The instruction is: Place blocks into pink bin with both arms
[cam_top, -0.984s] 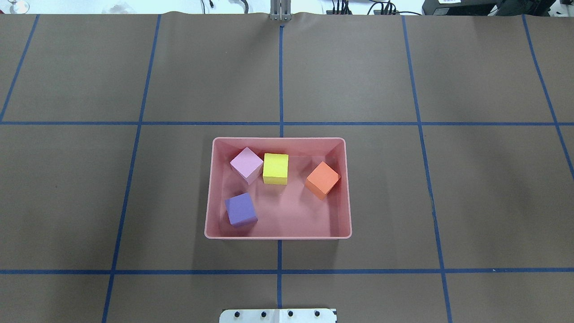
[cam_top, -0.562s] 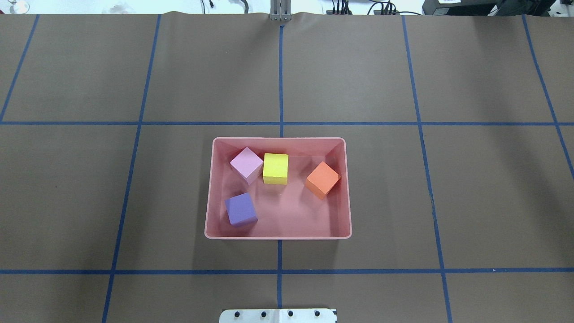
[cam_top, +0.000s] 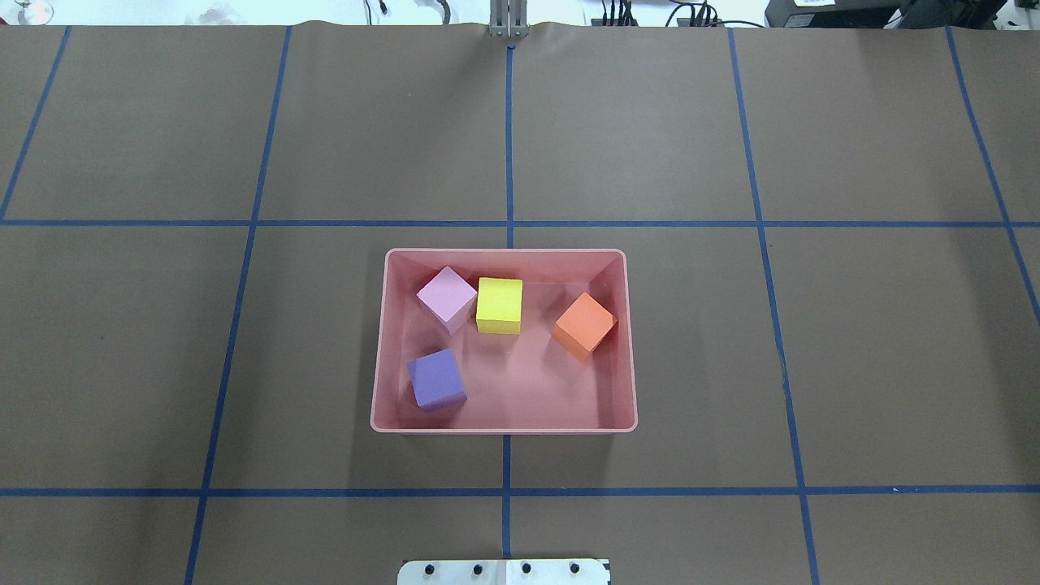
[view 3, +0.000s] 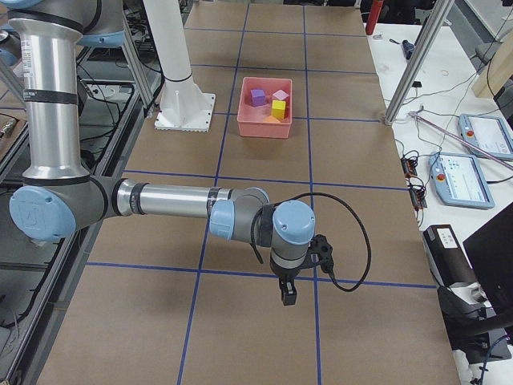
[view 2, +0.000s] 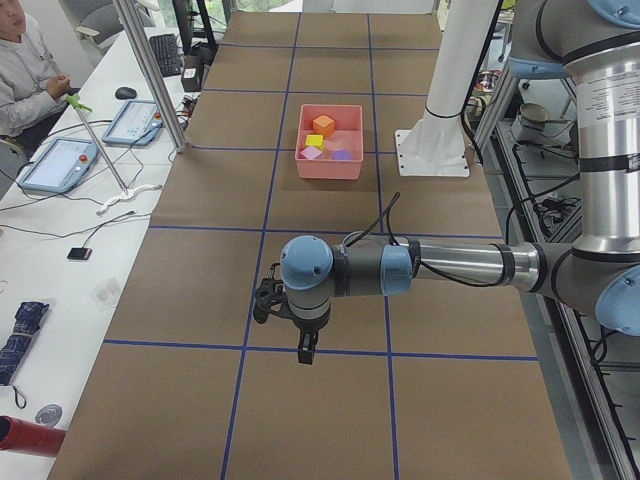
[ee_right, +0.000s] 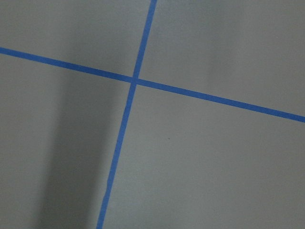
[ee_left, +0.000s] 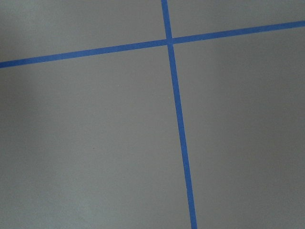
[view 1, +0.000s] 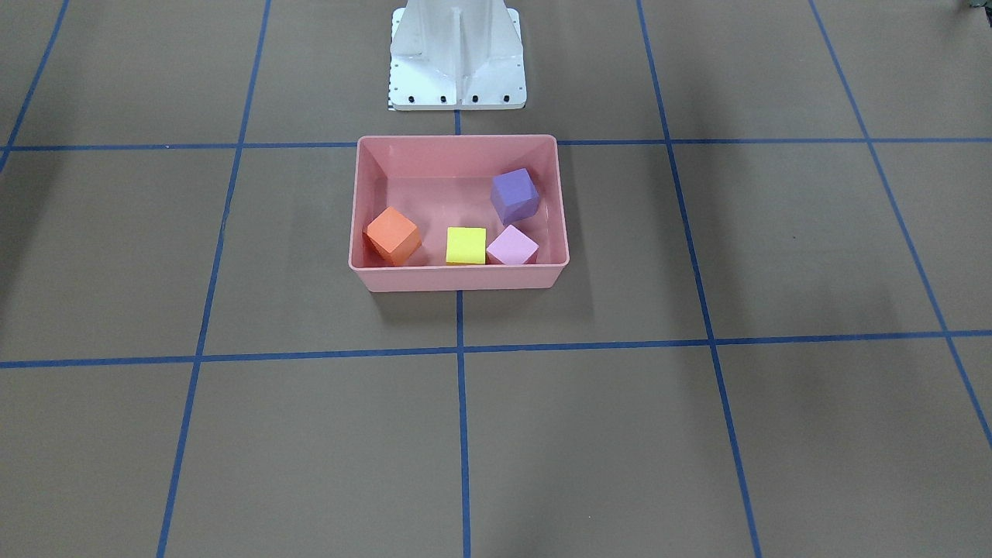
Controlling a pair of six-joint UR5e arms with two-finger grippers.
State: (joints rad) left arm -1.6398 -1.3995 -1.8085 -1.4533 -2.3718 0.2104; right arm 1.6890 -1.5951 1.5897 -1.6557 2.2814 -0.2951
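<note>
blocks: four; one orange block (cam_top: 583, 325); one yellow block (cam_top: 499, 303); one purple block (cam_top: 436, 379); one light pink block (cam_top: 446, 296)
pink bin (cam_top: 504, 428): one
arms: two; one left arm (view 2: 450, 268); one right arm (view 3: 168, 200)
hands: two; one left hand (view 2: 305, 350); one right hand (view 3: 286, 295)
white base (view 1: 457, 62): one
surface (cam_top: 812, 366): one
tablets: two in the left side view; near tablet (view 2: 60, 163); far tablet (view 2: 137, 120)
person (view 2: 25, 70): one

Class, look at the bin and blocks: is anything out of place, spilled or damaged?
Nothing stands out. The orange block, yellow block, purple block and light pink block all sit inside the upright pink bin.
</note>
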